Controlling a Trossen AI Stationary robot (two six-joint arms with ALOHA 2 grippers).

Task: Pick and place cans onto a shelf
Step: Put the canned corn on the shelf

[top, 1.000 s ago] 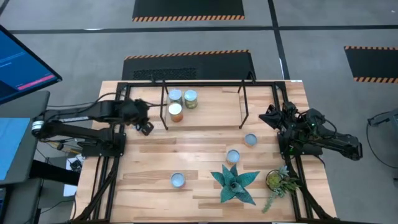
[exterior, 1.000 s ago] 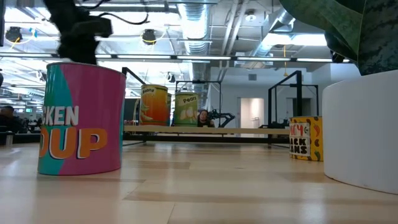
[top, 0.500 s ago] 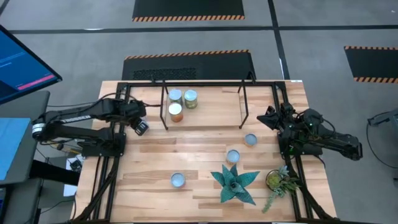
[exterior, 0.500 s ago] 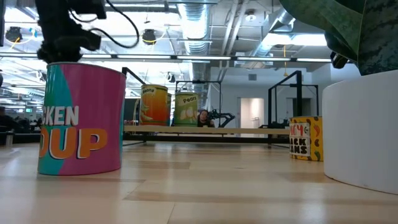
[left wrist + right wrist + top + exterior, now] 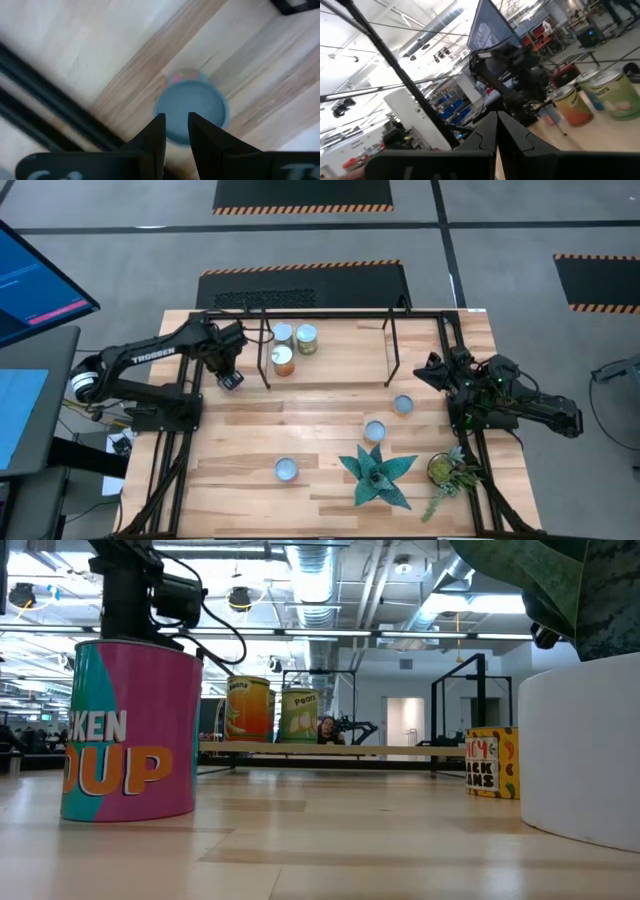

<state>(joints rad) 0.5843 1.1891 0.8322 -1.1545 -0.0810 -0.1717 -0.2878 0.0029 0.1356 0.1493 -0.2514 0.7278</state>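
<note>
Surface (image 5: 240, 440) of light wood planks, black frame around it. Low shelf of thin black rods with a light wooden board (image 5: 340, 365) sits at the far side. Left arm reaches in from the left edge; left pincer (image 5: 231, 380) hangs over a can just beside the shelf's left end, fingers (image 5: 152, 137) nearly pressed together with a thin slit between them, pinching nothing. Right arm waits at the right edge, right pincer (image 5: 432, 370) near the shelf's right end, fingertips pressed together, empty. Spiky blue-green potted plant (image 5: 378, 475) and small trailing green plant (image 5: 450, 472) stand at the near right.

Three silver-topped cans are on the shelf's left part: bluish-labelled one (image 5: 282, 333), green-labelled one (image 5: 306, 338), orange-labelled one (image 5: 283, 360), close together. Four more silver-topped cans are down on the surface: one (image 5: 402, 405) under the left pincer, one just in front of the shelf's right end, one (image 5: 374, 430) near it beside the spiky plant, and a pink-and-teal one (image 5: 286, 469) alone, nearer the front edge.
</note>
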